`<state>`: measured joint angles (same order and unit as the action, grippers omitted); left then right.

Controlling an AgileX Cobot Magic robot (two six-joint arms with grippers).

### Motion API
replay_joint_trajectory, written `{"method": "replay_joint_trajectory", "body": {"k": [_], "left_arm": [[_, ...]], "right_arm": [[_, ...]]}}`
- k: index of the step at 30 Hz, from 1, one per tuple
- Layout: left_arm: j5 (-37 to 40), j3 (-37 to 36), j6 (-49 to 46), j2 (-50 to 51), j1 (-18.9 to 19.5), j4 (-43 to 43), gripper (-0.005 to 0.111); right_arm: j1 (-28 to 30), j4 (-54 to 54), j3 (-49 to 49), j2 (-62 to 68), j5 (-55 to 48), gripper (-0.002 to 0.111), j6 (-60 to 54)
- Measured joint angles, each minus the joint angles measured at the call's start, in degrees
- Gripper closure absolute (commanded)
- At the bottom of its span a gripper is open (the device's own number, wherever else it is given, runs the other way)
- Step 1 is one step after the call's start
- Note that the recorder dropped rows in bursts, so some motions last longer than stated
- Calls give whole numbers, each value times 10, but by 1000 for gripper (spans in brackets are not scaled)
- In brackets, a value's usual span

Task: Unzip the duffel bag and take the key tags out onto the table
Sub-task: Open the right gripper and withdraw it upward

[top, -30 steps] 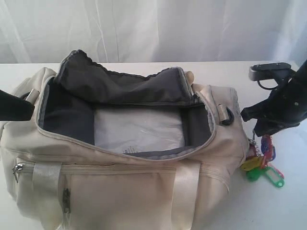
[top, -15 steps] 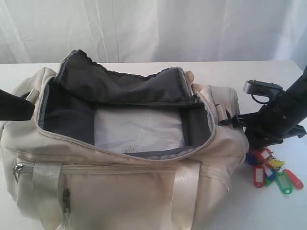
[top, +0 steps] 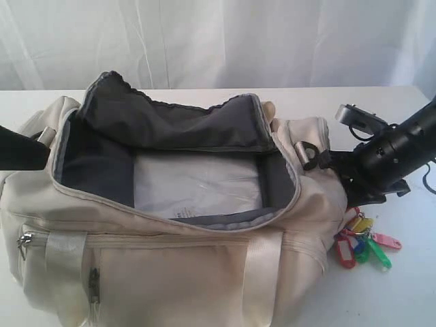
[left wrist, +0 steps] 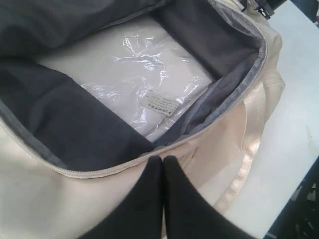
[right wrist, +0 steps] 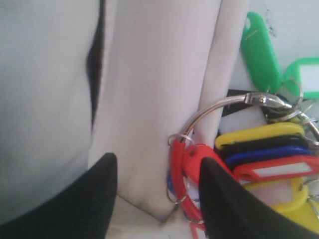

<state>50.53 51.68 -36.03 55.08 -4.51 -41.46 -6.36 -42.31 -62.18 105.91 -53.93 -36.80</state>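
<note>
**Tags down on the table**

A second ago the bunch of bright plastic key tags hung from my right gripper. Now it lies on the broad white table, just beside the right end of the unzipped cream fabric duffel bag. My right fingers stand wide apart, clamping nothing, so the job looks essentially done. My left gripper is pressed closed at the bag's zip edge; I cannot tell whether fabric is pinched. My right wrist view cuts off several tags.

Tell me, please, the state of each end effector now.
Left end effector: shut, at the cream fabric duffel bag's rim.
Right end effector: open, holding nothing.
</note>
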Motion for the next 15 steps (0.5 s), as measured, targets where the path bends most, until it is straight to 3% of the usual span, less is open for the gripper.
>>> {"method": "replay_joint_trajectory", "body": {"k": [3,10,11,12,13,15], "left_arm": [[0,0,0,0,0,0,107],[0,0,0,0,0,-1,107],[0,0,0,0,0,-1,107],[0,0,-3,0,0,-1,107],[0,0,-8,0,0,-1,107],[-1,0,-11,0,0,-1,107]], "right_arm": [[0,11,-8,-1,-7,57,2],[0,184,-61,-61,-15,66,104],[0,228,-68,-76,-16,73,135],[0,268,-73,-92,-17,93,166],[0,320,-73,-118,-15,103,218],[0,372,-71,-168,3,108,270]]}}
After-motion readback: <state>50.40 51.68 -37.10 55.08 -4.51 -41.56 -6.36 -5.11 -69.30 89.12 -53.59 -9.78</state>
